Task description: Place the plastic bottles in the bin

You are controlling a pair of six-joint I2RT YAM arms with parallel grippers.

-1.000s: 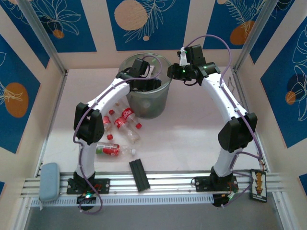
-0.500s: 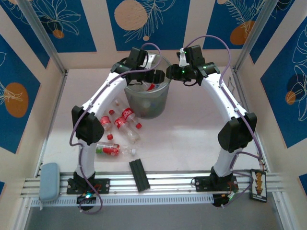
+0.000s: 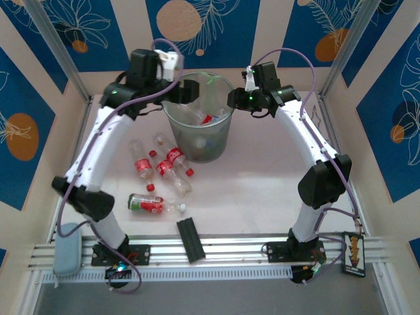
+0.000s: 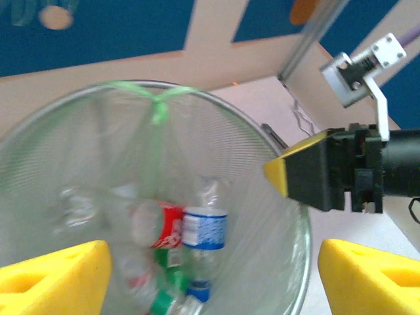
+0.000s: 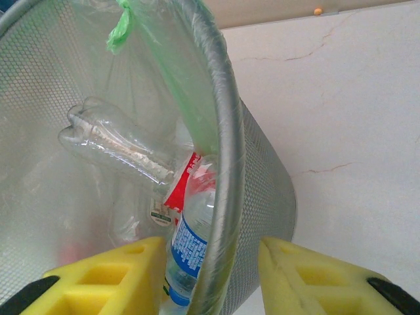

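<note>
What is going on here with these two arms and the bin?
Two robot arms are putting plastic bottles into the grey wastebasket. The left gripper hangs open and empty over its mouth. The right gripper is open, with the rim between its fingers. Inside lie a blue-labelled bottle, a red-labelled bottle and others. Several bottles lie on the table near the left arm.

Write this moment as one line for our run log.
left gripper open, empty, above bin | right gripper open, astride bin rim | bin holds blue-labelled bottle, others | loose bottles on table
</note>
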